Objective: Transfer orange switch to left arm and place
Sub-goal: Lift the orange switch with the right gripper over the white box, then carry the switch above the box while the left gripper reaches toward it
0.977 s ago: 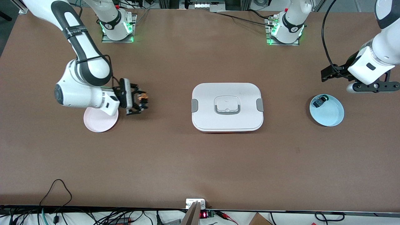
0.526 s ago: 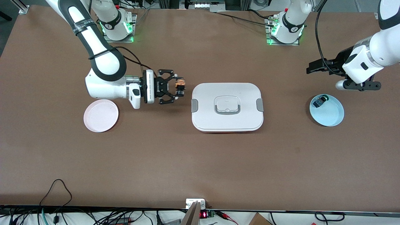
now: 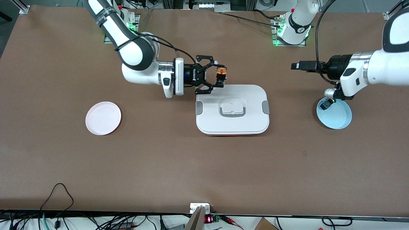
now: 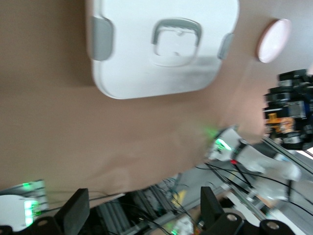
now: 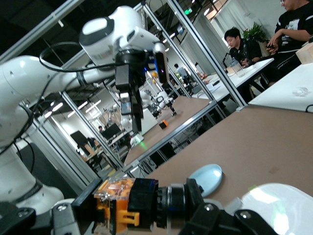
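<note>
My right gripper (image 3: 219,76) is shut on the orange switch (image 3: 220,72) and holds it in the air over the edge of the white box (image 3: 232,109) that lies toward the robots' bases. In the right wrist view the switch (image 5: 139,201) sits crosswise between the fingers (image 5: 80,208). My left gripper (image 3: 296,66) is open and empty, held slanting down in the air between the box and the blue plate (image 3: 335,116), pointing toward the right gripper. In the left wrist view its fingertips (image 4: 76,213) stand wide apart, with the box (image 4: 161,46) and the switch (image 4: 278,122) in sight.
The blue plate holds a small dark switch with a green cap (image 3: 326,104) at the left arm's end. An empty pink plate (image 3: 103,118) lies at the right arm's end. Cables and a small device sit along the table's front edge (image 3: 199,207).
My right gripper carried the switch from beside the pink plate to over the box's edge. My left gripper swung from over the blue plate toward the box and turned to a downward slant.
</note>
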Robot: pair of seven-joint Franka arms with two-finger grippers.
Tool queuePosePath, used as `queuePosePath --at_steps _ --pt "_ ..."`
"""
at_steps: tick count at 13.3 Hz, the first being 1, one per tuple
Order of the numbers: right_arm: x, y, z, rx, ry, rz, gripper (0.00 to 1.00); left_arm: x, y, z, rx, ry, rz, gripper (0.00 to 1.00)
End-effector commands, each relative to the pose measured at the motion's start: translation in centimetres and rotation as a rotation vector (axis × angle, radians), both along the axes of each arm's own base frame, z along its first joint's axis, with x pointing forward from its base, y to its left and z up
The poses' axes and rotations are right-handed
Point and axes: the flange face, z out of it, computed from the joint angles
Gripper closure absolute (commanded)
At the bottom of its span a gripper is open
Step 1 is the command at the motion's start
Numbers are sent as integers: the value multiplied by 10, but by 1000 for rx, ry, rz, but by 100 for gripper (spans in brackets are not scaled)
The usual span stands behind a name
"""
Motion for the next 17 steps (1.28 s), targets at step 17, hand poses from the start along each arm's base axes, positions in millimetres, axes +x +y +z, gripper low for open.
queuePosePath --at_steps 17 --pt "5 53 5 33 -8 -75 99 -25 -98 -80 -549 127 456 0"
